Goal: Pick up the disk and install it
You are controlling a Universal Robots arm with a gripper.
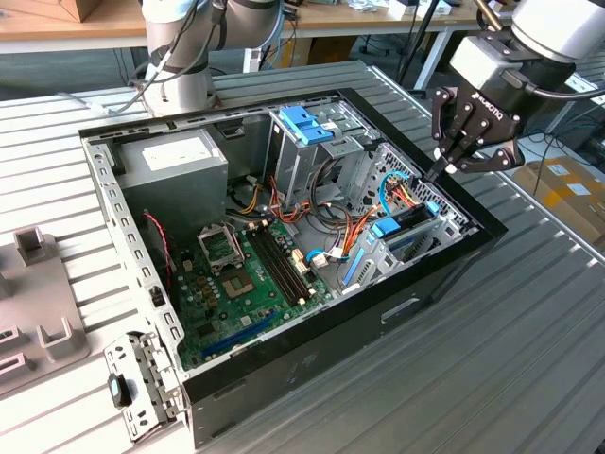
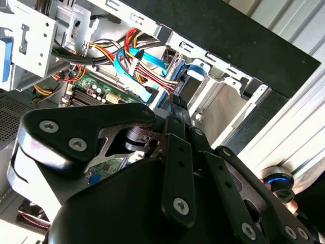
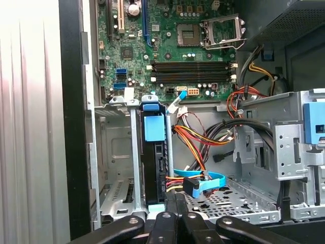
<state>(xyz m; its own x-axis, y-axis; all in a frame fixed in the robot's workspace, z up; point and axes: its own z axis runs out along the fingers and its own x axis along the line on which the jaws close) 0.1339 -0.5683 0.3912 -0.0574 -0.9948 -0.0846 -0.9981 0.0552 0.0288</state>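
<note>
The disk (image 1: 405, 230) stands on edge in the drive bay at the corner of the open computer case (image 1: 284, 359) on the exterior view's right. In the first wrist view the disk (image 3: 154, 168) shows as a dark slab between grey metal rails, with its blue end tab (image 3: 154, 127) at one end. My gripper (image 1: 440, 172) hangs just above that bay with its fingers pressed together and nothing between them. Its fingertips (image 3: 175, 202) sit close to the end of the disk away from the tab. In the second wrist view the gripper (image 2: 177, 107) points down at the bay.
A tall grey cage with a light-blue bracket (image 1: 304, 123) stands beside the bay. Orange, red and black wires and a thin blue cable (image 3: 203, 183) run between them. The green motherboard (image 1: 255, 274) and the power supply (image 1: 175, 161) lie further in. The arm's base (image 1: 180, 57) stands behind the case.
</note>
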